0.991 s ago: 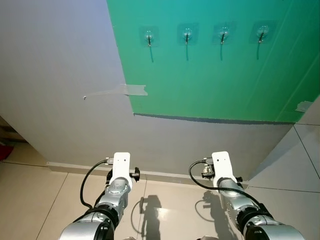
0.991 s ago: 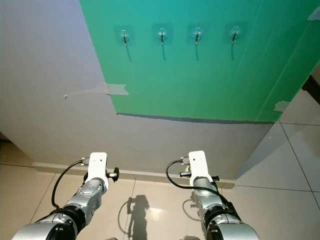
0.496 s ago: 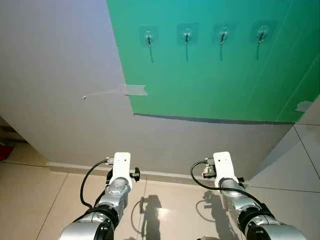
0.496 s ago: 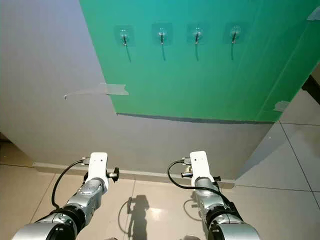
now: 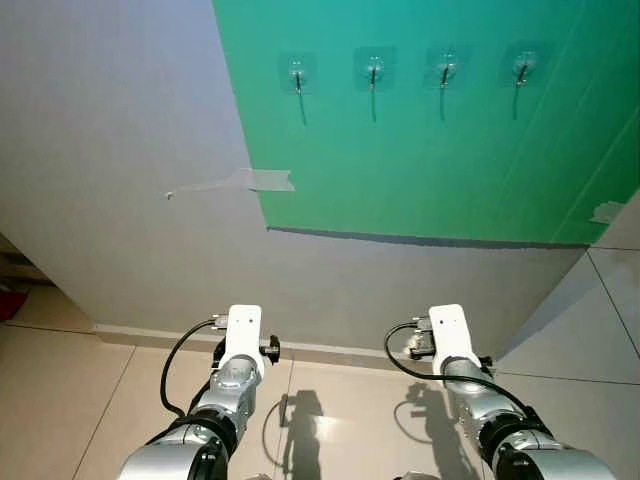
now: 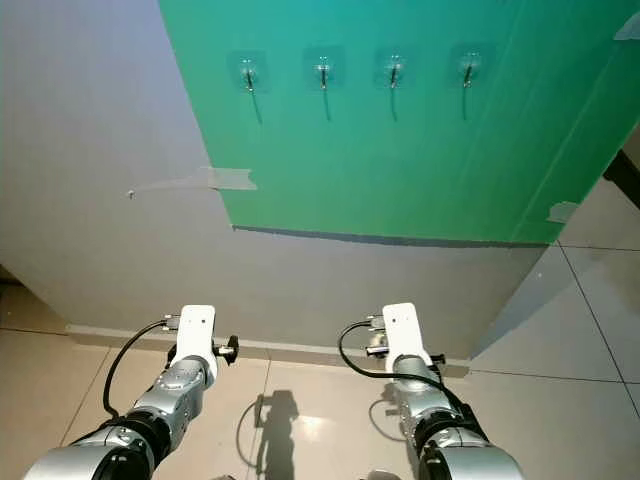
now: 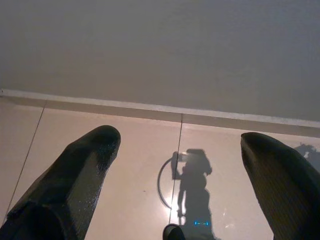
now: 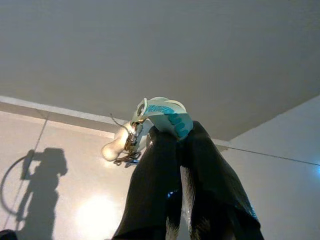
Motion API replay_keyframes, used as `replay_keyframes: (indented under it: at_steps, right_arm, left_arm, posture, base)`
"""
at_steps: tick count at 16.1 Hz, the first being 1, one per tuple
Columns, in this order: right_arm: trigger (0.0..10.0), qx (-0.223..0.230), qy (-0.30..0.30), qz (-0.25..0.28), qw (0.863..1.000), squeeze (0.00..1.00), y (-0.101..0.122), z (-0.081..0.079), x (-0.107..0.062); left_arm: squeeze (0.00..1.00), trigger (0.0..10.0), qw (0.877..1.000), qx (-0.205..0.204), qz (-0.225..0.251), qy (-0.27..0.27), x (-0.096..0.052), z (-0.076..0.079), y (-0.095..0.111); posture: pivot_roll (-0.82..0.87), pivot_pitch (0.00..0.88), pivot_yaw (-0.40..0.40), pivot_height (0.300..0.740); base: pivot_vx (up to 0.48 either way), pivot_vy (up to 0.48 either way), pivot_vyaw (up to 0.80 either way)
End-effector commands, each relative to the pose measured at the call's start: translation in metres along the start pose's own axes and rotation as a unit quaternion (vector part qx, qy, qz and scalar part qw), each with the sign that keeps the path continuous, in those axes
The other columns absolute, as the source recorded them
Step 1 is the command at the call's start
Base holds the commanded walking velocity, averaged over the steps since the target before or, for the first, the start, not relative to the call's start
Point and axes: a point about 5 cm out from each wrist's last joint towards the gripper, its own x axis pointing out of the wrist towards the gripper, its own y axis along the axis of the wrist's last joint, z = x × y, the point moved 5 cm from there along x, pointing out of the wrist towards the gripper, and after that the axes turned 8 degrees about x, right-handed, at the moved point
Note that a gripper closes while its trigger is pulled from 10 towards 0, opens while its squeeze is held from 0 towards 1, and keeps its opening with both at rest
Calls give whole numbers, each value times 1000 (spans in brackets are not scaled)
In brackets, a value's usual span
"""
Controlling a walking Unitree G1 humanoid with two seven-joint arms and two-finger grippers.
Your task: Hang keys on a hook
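Observation:
Several clear stick-on hooks (image 5: 372, 70) run in a row near the top of a green panel (image 5: 420, 160) on the wall, all bare. Both arms hang low in front of the wall, left wrist (image 5: 240, 345) and right wrist (image 5: 452, 340) well below the hooks. In the right wrist view my right gripper (image 8: 175, 134) is shut on a bunch of keys (image 8: 159, 114) with a pale teal fob and a small cream charm hanging beside it. My left gripper (image 7: 182, 142) is open over the floor, nothing between its fingers (image 7: 85, 165).
A strip of tape (image 5: 255, 181) sticks across the panel's left edge on the grey wall. A skirting board (image 7: 150, 106) meets beige floor tiles (image 5: 330, 420). The wall ends in a corner at the right (image 5: 590, 260). A red thing (image 5: 8, 300) lies far left.
My right wrist has drifted slightly to the right. The left arm and the wall have stayed put.

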Motion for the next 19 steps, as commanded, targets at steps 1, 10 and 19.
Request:
replay_keyframes:
  at_steps: [1,10,19]
  right_arm:
    - [10000,4,-11,-8,1000,0,-1,4,1]
    - [10000,8,-20,-20,1000,0,-8,6,-1]
    - [10000,11,-23,-29,999,0,-12,5,-2]
  left_arm:
    - [0,10000,1000,9,-5,-2,0,-1,-3]
    - [0,10000,1000,8,-6,-2,0,-1,-4]
    - [0,10000,1000,15,-7,-7,0,0,-4]
  posture:
    - [-164,0,78,740]
    - [-153,0,67,740]
    - [-160,0,76,740]
  base:
    - [0,0,0]
    - [0,0,0]
    - [0,0,0]
